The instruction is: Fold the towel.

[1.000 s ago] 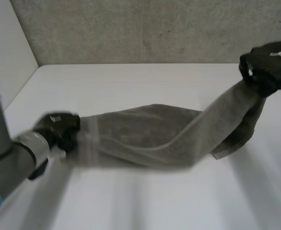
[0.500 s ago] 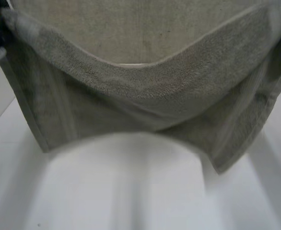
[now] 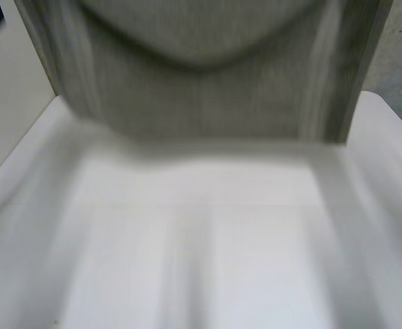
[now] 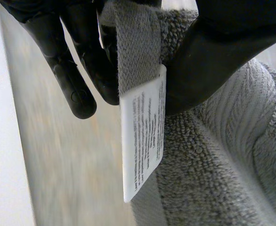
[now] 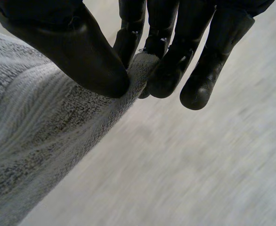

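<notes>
The white surface (image 3: pixel 208 247) is bare in front of you now, and that's the big change. A second ago the grey towel (image 3: pixel 208 89) lay stretched low across it in a rumpled rope between your two hands. Half a second ago it was coming up, its lower edge ragged and one corner drooping. Now it's high, hanging as a broad sheet across the far side of the head view. Its bottom edge runs almost straight and looks clear of the surface, and its top edge sags in the middle between the two grips.

To my eye, that means the shake-out has done its job. The cloth is opened flat, so laying it down to start the fold looks like the next call.

Your left hand (image 4: pixel 218 61) has its thumb and fingers (image 4: pixel 67 75) clamped on the towel's hemmed edge at an upper corner. Your right hand (image 5: pixel 77 52) pinches the other upper corner, thumb pressed against fingers (image 5: pixel 175 66) with the terry tip caught between them.

Smallest detail: the white care label (image 4: pixel 142 141) dangles from the hem just below your left thumb.
</notes>
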Available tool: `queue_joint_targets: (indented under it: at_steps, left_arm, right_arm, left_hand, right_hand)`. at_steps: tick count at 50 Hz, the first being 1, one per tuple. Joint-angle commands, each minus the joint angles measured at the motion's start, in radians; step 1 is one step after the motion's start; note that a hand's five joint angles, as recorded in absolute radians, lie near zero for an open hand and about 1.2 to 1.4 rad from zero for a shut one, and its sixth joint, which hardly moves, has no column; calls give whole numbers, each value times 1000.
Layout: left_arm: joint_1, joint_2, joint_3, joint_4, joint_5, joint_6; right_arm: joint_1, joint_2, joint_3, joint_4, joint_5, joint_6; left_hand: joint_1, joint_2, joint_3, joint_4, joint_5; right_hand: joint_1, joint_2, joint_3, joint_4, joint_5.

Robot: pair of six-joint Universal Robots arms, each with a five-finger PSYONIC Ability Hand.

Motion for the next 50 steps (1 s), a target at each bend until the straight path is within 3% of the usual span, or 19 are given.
queue_joint_targets:
  at_steps: [1,4,6,9,11,15,17,18,20,25,32,42,50]
  left_arm:
    - [4,21,76,43,20,-150]
    - [16,7,7,43,56,-165]
    - [24,-4,-161,53,92,-155]
    - [36,-5,-258,63,104,-152]
    - [60,-21,-428,127,134,-145]
    - [61,-47,-583,208,171,-101]
    - [61,-68,-713,255,190,-2]
    - [61,-68,-714,255,190,-1]
    - [71,-76,-807,266,190,124]
    - [96,-51,-890,263,193,259]
    - [136,58,-936,252,193,266]
    - [166,308,-976,188,213,146]
    - [231,515,-1024,177,332,-4]
  right_arm:
    - [0,-50,56,-76,-49,83]
    - [-3,-55,155,-44,-121,83]
    - [-11,-47,255,-10,-202,72]
    - [-13,-39,311,11,-232,52]
    - [-16,-16,450,63,-270,-46]
    - [-16,13,599,97,-269,-209]
    - [-17,39,755,122,-259,-384]
    - [-17,39,756,122,-259,-385]
    - [-29,41,870,119,-261,-486]
    - [-55,16,940,111,-262,-461]
    - [-63,-118,986,70,-272,-352]
    - [-83,-343,1038,10,-258,-200]
    - [-201,-570,1008,13,-265,-105]
  left_hand:
    - [141,44,55,40,111]
    - [141,44,55,40,111]
    - [141,44,55,40,111]
    - [141,44,55,40,111]
    - [141,44,55,40,111]
    - [141,44,55,40,111]
    - [141,44,55,40,111]
    - [141,44,55,40,111]
    - [141,44,55,40,111]
    - [141,44,55,40,111]
    - [141,44,55,40,111]
    - [141,44,55,40,111]
    - [141,44,55,40,111]
  right_hand:
    - [61,90,64,62,58]
    - [61,90,64,62,58]
    - [61,90,64,62,58]
    - [61,90,64,62,58]
    - [61,90,64,62,58]
    - [61,90,64,62,58]
    - [61,90,64,62,58]
    - [61,90,64,62,58]
    - [61,90,64,62,58]
    - [61,90,64,62,58]
    - [61,90,64,62,58]
    - [61,90,64,62,58]
    - [61,90,64,62,58]
